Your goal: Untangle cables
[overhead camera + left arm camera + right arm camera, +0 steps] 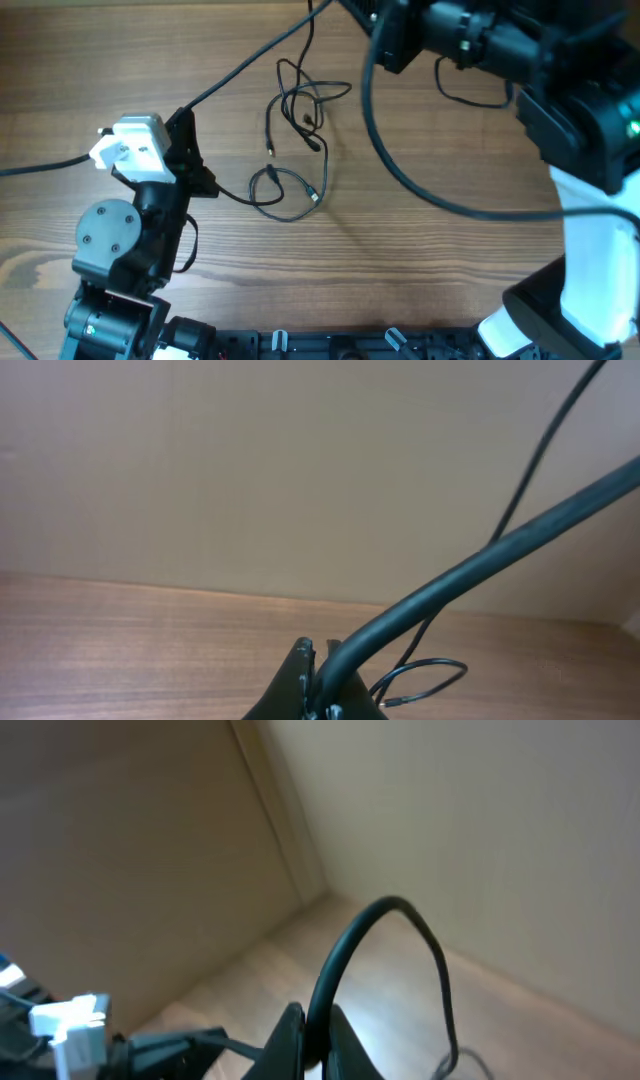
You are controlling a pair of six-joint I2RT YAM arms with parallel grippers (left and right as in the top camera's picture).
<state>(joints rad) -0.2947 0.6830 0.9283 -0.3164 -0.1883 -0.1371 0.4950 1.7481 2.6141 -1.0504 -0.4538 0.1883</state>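
Left pincer [198,165] and right pincer [312,1038] both pinch one cable [250,62]: the pulling-out step, I judge.
Overhead: loose cables [303,118] lie on the tabletop [400,260] at the left pincer's 3 o'clock. Left wrist: cable rises toward 2 o'clock. Right wrist: it arcs from shut fingers [290,1035]. Next, probably, spread apart gently.

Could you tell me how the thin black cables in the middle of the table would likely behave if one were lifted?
The cables will probably be floppy: they lie in loose, irregular loops. Being so thin, they look light and should slide easily over the table. Crossing strands suggest lifting one may drag its neighbours.
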